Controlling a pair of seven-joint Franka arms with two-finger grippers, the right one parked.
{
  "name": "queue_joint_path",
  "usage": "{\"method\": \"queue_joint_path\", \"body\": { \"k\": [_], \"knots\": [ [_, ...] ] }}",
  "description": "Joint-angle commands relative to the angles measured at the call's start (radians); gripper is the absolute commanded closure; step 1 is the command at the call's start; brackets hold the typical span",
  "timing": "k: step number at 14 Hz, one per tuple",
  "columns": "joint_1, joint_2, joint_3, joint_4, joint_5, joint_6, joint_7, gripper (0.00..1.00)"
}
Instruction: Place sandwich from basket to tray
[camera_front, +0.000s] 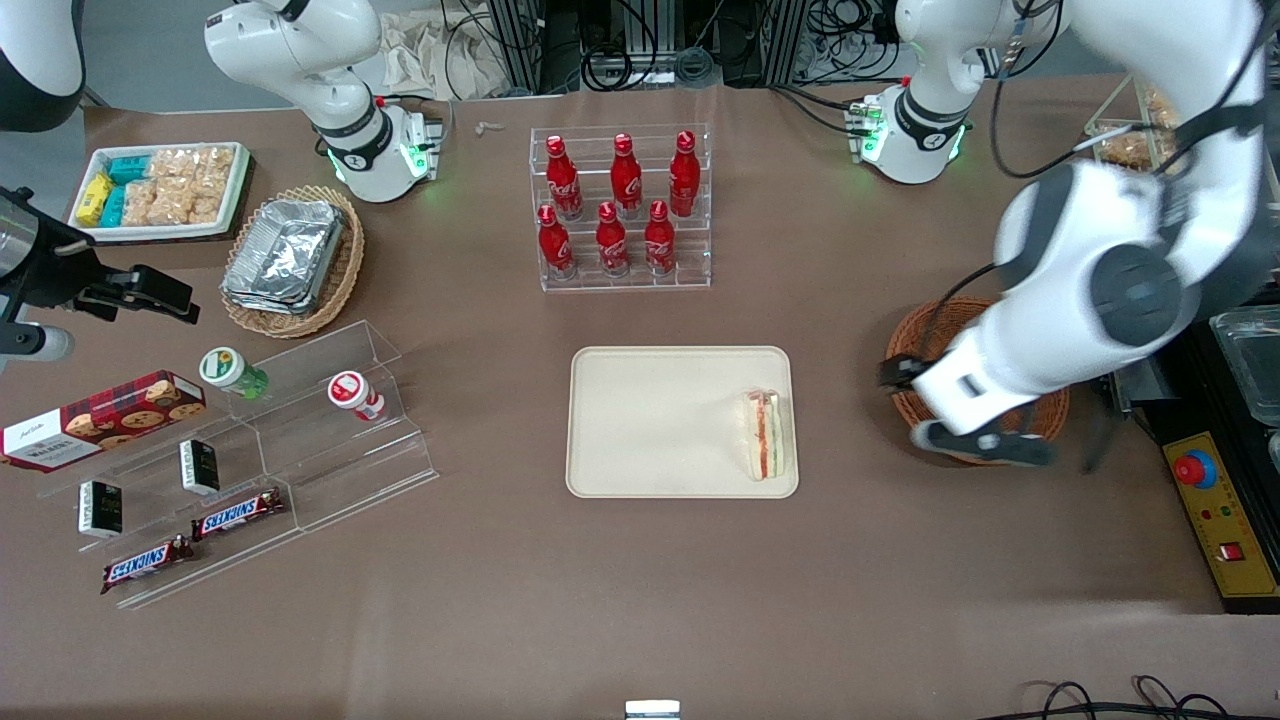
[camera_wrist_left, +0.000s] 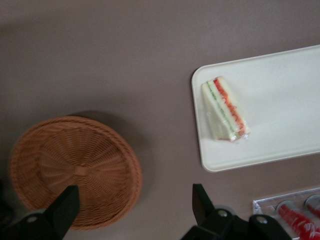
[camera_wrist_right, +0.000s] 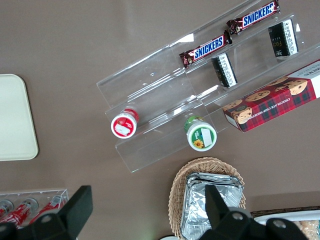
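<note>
Tool (camera_wrist_left: 132, 202) hangs open above basket (camera_wrist_left: 75, 170) — sandwich (camera_front: 764, 433) on tray (camera_front: 650, 420).

Sandwich (camera_front: 764, 434) lies on tray (camera_front: 650, 420); basket (camera_wrist_left: 75, 170) seemingly empty.

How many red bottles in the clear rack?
6: in the clear rack, three red bottles on its upper step, three on the lower step nearer the front camera. None look hidden. The gripper hangs open above the basket.

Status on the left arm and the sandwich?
Gripper open, empty, above the table beside the basket. Sandwich lying on the tray, at its edge nearest the basket. Basket empty. Nothing in the way.
</note>
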Motion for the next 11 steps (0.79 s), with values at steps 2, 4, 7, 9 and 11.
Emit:
{"method": "queue_joint_path", "body": {
  "k": [2, 4, 7, 9, 11],
  "knots": [
    [0.102, -0.066, -0.005, 0.058, 0.015, -0.097, 0.143, 0.0],
    [0.131, -0.105, -0.005, 0.058, 0.057, -0.116, 0.142, 0.0],
    [0.134, -0.108, -0.003, 0.089, 0.099, -0.133, 0.129, 0.0],
    [0.148, -0.096, 0.008, 0.119, 0.093, -0.146, 0.104, 0.0],
    [0.155, -0.096, 0.008, 0.12, 0.09, -0.146, 0.021, 0.0]
  ]
}}
